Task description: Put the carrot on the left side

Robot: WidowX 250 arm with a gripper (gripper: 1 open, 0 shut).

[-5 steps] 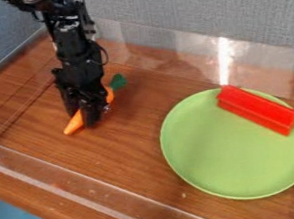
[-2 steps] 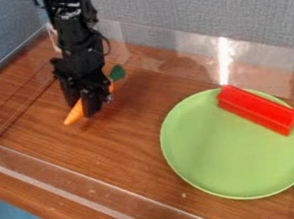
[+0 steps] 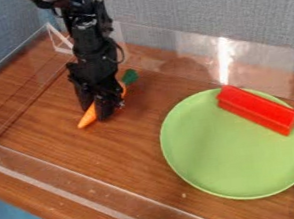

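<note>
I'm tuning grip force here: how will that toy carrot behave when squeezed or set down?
The carrot looks like a rigid moulded toy, so probably stiff and light. Its rounded, tapered body may slip along the gripper shut on it. Released on the tabletop, it could roll in a curve.

Black fingers [image 3: 102, 105] on a black arm [image 3: 87, 38]. Between the fingers, a carrot [image 3: 91, 115]: orange body, green leafy stub at the thick end. Surface [image 3: 40, 89] brown, wood-grain pattern. To the right of the fingers, a plain light-green plate [image 3: 223, 157] with a solid red block [image 3: 258, 109]. Walls [image 3: 251, 53] clear. Backdrop [image 3: 205, 4] grey-blue.
</note>
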